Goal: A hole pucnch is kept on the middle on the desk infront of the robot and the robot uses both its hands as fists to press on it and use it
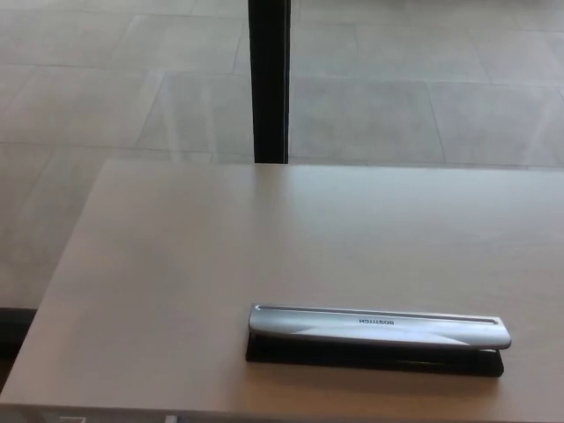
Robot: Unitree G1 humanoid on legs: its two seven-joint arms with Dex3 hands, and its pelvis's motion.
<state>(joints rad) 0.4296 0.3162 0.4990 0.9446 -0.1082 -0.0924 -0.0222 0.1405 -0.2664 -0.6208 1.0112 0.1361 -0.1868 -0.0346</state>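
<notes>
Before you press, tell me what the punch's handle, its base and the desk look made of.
Handle: likely brushed or painted metal, silver-grey with a soft sheen. Base: matte black, plastic or metal, cannot tell. Desk: pale beige laminate or wood veneer, smooth, faintly reflective.

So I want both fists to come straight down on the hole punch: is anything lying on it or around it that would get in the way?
Nothing visible does. The hole punch lies alone on the desk, its silver top bare. Neither hand is in view.
</notes>
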